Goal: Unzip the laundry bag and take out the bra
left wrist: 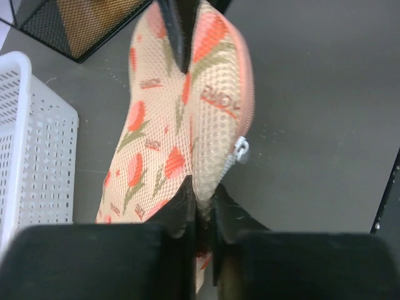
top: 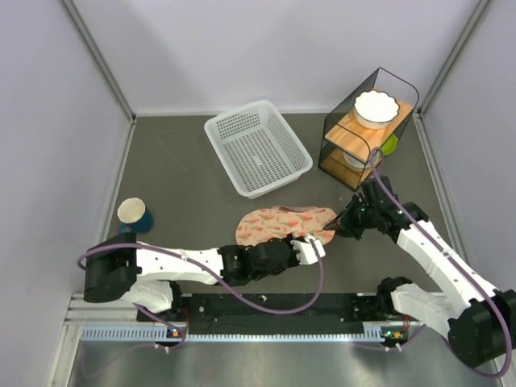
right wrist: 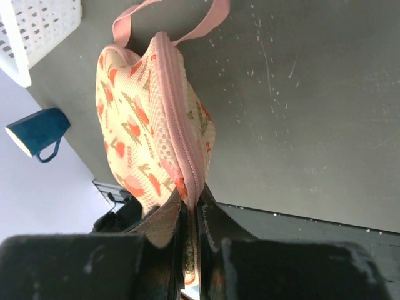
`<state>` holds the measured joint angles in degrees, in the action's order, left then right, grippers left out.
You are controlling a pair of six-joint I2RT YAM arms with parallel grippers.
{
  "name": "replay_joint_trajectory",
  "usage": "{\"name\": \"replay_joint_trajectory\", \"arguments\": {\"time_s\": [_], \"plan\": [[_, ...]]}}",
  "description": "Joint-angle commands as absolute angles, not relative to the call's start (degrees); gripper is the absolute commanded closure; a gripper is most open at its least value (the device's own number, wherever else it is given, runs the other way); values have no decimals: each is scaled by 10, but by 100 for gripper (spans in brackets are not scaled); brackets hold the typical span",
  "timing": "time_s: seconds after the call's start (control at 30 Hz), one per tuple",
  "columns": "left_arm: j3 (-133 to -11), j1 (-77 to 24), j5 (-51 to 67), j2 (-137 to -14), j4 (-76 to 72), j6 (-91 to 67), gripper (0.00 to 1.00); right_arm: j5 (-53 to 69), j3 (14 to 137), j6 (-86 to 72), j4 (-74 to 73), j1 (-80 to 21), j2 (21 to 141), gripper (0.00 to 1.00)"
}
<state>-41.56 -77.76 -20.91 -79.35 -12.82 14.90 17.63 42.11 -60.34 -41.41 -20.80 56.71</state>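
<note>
- The bag point(top: 278, 224) was held up off the table point(top: 185, 185), near the front edge, between the two grippers
- The left gripper point(left wrist: 203, 209) was seen with its jaws clamped on the bag's near edge, a fold of mesh fabric pinched between them
- The right gripper point(right wrist: 190, 209) was seen with its jaws pressed together on the opposite end, on the pink zip seam
- The zip was shown closed along that seam in the right wrist view
- A silver zip pull point(left wrist: 241, 150) was hung at the bag's side, near the left gripper
- A pink strap point(right wrist: 209, 15) was looped from the end of the bag farthest from the right wrist camera
- Red-orange tulips with green leaves were printed on the beige mesh; small brown lettering was repeated among them, too blurred to be read
- A white perforated basket point(top: 256, 149) was placed behind the bag, close to it
- A blue cup point(top: 135, 214) was seen at the left
- A wire rack point(top: 355, 153) was stood at the back right, with a white bowl point(top: 376, 107) on its wooden top shelf
</note>
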Motion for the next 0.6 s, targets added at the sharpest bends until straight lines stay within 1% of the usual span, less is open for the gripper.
{"name": "replay_joint_trajectory", "arguments": {"time_s": [0.0,0.03,0.1,0.13,0.17,0.23,0.3,0.33,0.37,0.43,0.5,0.57], "plan": [[-437,-772,-183,-752,-118,126,100,178,445,-591,-405,-207,539,94],[-444,-766,-150,-746,-81,113,100,172,446,-585,-405,-207,535,91],[-467,-764,-133,-734,-44,91,100,149,454,-557,-404,-207,525,83],[-475,-762,-131,-732,-3,85,100,140,460,-542,-403,-207,523,77],[-482,-759,-127,-730,23,82,100,123,470,-528,-403,-207,518,61],[-511,-740,-121,-722,81,67,100,112,482,-479,-403,-207,499,54],[-548,-715,-70,-723,115,25,100,91,497,-434,-401,-207,480,52],[-565,-678,-35,-729,137,6,100,83,501,-419,-401,-207,456,46],[-583,-656,58,-736,180,-32,100,70,510,-406,-400,-208,444,45],[-621,-598,129,-765,205,-64,100,70,514,-353,-388,-207,410,45],[-633,-578,181,-783,206,-94,100,90,511,-311,-368,-208,389,47],[-629,-566,199,-793,186,-116,100,118,490,-296,-351,-212,367,50]]}}
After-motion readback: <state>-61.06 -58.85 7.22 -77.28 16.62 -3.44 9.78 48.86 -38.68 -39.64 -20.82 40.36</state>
